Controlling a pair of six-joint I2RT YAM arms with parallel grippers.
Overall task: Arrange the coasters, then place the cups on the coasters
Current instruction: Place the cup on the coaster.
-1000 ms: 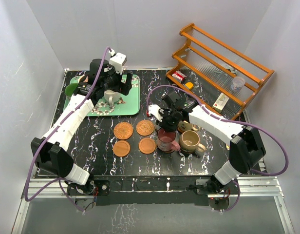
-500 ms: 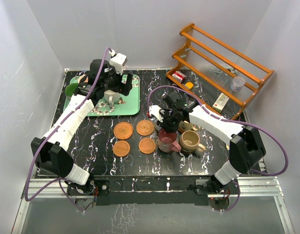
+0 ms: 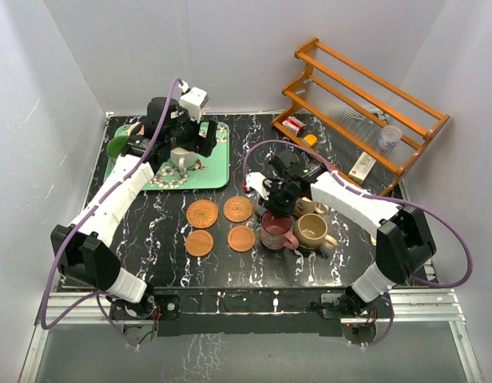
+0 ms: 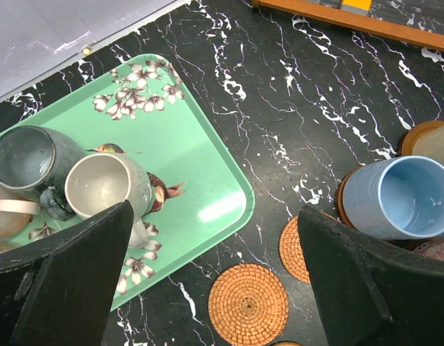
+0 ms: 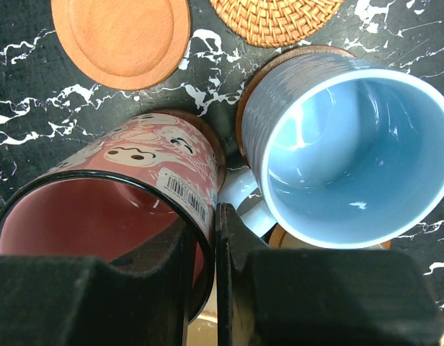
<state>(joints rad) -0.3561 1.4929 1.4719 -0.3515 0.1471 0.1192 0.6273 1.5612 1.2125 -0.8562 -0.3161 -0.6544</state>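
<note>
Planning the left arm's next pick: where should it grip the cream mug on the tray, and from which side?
Likely best: take the cream mug by its rim from above, pinching the wall on the side away from the grey-teal mug, which crowds it. It stands upright on the tray, mouth open.

Saw a black marbled table (image 3: 334, 263) boxed in by white walls (image 3: 246, 48). Found a green flowered tray (image 3: 218, 171) lying flat at far left. Noted a wooden rack (image 3: 366, 88) at far right, a clear glass (image 3: 390, 136) on it, a red box (image 3: 292, 124) and white packet (image 3: 363, 167) below.
</note>
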